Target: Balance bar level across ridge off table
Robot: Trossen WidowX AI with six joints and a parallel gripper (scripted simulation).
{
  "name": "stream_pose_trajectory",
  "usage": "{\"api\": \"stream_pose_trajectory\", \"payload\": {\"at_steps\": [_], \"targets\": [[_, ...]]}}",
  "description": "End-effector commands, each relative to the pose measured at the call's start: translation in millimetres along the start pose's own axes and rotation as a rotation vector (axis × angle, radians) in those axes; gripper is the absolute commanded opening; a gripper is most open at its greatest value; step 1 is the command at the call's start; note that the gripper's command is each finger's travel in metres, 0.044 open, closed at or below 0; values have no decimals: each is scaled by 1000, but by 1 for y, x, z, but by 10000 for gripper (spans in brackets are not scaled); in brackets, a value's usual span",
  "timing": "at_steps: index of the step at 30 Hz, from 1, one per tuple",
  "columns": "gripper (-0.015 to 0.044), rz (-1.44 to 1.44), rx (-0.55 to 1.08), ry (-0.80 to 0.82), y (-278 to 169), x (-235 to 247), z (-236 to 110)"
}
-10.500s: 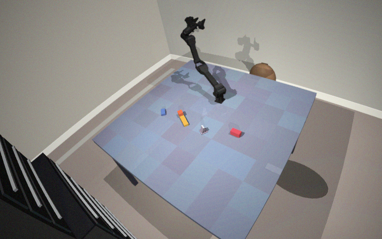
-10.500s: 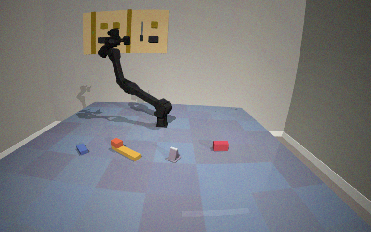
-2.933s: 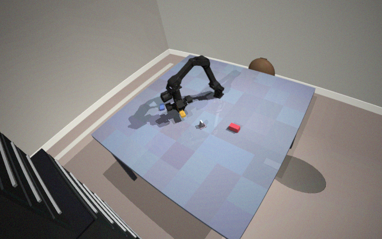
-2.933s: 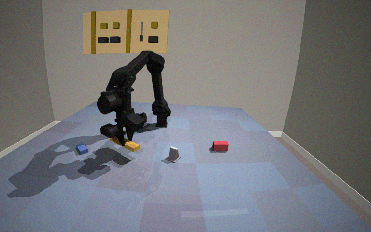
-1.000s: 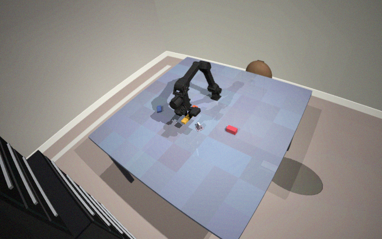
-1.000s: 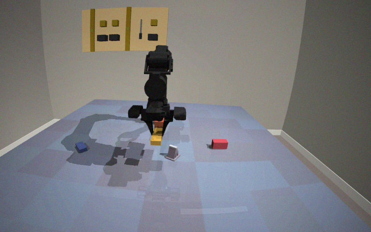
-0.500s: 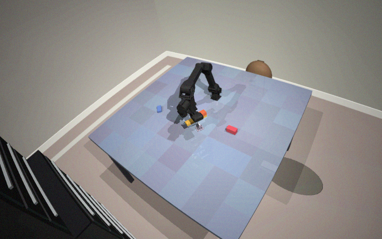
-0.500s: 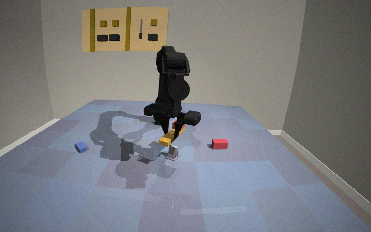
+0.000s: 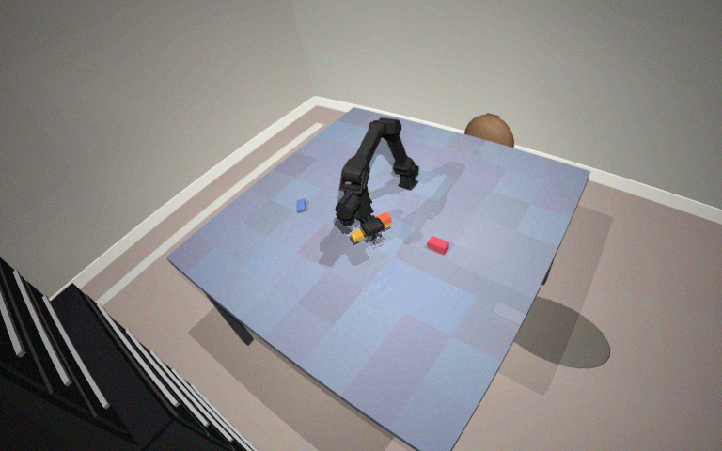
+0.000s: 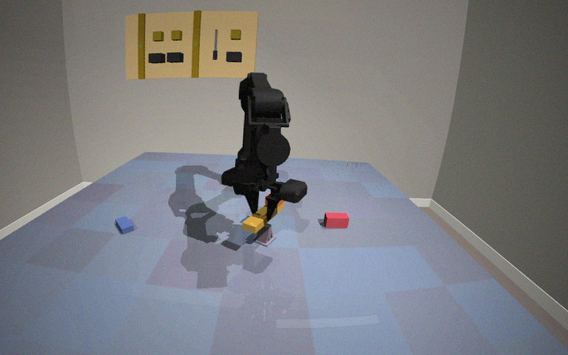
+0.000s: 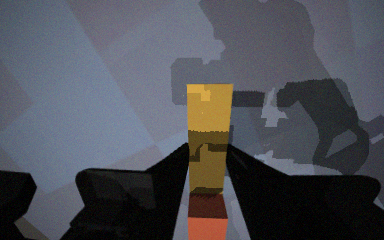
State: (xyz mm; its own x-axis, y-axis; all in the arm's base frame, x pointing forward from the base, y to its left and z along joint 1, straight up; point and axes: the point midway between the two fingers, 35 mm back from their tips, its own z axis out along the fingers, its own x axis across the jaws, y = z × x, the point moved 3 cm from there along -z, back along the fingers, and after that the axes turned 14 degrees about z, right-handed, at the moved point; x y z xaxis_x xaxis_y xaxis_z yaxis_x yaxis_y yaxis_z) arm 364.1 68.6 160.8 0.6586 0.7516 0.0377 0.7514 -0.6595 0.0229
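Observation:
My gripper (image 9: 372, 227) (image 10: 262, 208) (image 11: 206, 147) is shut on the bar (image 9: 358, 234) (image 10: 254, 223) (image 11: 209, 120), a block that is yellow at one end and orange at the other. It holds the bar clear of the table, right over the ridge (image 9: 378, 242) (image 10: 266, 237), a small pale wedge on the table. The bar looks slightly tilted, yellow end lower, in the exterior view. I cannot tell whether the bar touches the ridge. In the wrist view the ridge is hidden under the bar.
A red block (image 9: 437, 244) (image 10: 336, 220) lies to the right of the ridge. A small blue block (image 9: 301, 205) (image 10: 124, 224) lies to the left. The arm's base (image 9: 407, 178) stands at the back of the table.

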Motion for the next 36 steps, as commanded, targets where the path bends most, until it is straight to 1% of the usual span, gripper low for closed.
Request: {"api": "stream_pose_trajectory", "payload": {"at_steps": [1,11,36], "targets": [[0,11,-2,-6,0,-2,7],[0,32,-2,-6,1,-7,21],[0,32,-2,-6,1,-7,22]]}}
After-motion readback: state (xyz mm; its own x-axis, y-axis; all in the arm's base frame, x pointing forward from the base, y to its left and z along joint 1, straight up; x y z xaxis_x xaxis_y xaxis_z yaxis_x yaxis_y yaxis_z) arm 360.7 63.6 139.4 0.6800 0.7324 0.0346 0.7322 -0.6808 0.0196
